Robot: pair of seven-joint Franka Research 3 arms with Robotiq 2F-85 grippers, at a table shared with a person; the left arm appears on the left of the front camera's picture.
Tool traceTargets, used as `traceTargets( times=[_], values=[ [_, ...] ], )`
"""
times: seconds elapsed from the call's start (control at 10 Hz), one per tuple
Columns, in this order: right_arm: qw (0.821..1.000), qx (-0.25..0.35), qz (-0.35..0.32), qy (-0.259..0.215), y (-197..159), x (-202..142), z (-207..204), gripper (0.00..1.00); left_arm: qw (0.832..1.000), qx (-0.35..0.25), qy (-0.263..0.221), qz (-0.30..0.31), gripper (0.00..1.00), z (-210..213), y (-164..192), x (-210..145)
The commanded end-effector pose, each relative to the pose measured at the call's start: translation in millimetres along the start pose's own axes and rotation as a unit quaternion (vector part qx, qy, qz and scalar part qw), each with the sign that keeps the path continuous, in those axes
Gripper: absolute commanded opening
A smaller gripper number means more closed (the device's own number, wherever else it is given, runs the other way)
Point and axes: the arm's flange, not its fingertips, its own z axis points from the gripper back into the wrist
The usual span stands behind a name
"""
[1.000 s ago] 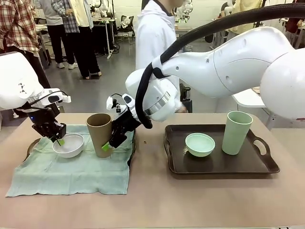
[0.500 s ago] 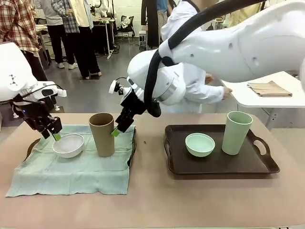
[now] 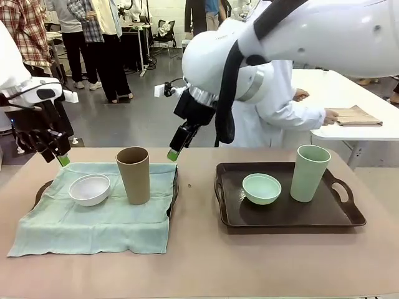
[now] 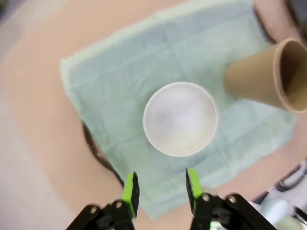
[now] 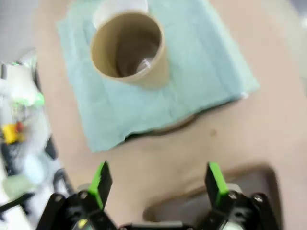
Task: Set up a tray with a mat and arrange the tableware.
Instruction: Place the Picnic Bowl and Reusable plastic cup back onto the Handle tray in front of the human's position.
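A mint green mat [image 3: 93, 215] covers the left dark tray [image 3: 174, 187]. On it stand a white bowl [image 3: 90, 189] and a tan-brown cup [image 3: 133, 175], upright. My left gripper [image 3: 61, 159] hovers above and left of the bowl, open and empty [image 4: 162, 189]; below it lie the bowl [image 4: 180, 119] and the cup [image 4: 268, 76]. My right gripper [image 3: 173, 152] hangs above and right of the cup, open and empty [image 5: 158, 179], with the cup [image 5: 129, 48] beneath. The right dark tray [image 3: 283, 217] holds a mint bowl [image 3: 262, 188] and a mint cup [image 3: 310, 172].
A person in a white coat [image 3: 274, 106] leans behind the table, a hand on a folded brown cloth [image 3: 352, 116] on a white side table. My right arm's bulky elbow spans the upper right. Bare tabletop lies along the front edge.
Both grippers have risen away from the mat: the left up and left off the white bowl, the right up and right off the tan cup. The person has leaned toward the side table.
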Motion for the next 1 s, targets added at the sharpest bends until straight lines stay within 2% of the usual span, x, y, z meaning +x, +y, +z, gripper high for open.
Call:
traceTargets(
  times=[0.0, 0.2, 0.3, 0.5, 0.6, 0.9],
  values=[
    [0.994, -0.019, -0.089, 0.061, 15.5, 6.4, 30.2, 1.00, 1.000, 0.022, 0.005, -0.010, 0.54, 17.2, -17.4, 4.6],
    [0.978, -0.077, -0.170, 0.092, 32.2, 8.0, 62.5, 1.00, 0.999, 0.037, 0.005, -0.011, 0.54, 41.8, -33.2, 10.0],
    [0.973, -0.098, -0.186, 0.096, 41.0, 12.1, 73.8, 1.00, 0.999, 0.050, 0.014, 0.002, 0.54, 55.7, -39.8, 12.7],
    [0.959, -0.143, -0.203, 0.136, 62.1, 16.2, 99.5, 1.00, 0.996, 0.086, 0.019, 0.028, 0.54, 78.9, -43.6, 10.3],
    [0.974, -0.101, -0.181, 0.093, 43.6, 2.5, 82.8, 1.00, 0.999, 0.043, 0.000, -0.003, 0.54, 56.9, -39.9, 12.0],
    [0.974, -0.101, -0.181, 0.093, 43.6, 2.5, 82.8, 1.00, 0.999, 0.043, 0.000, -0.003, 0.54, 56.9, -39.9, 12.0]
  ],
)
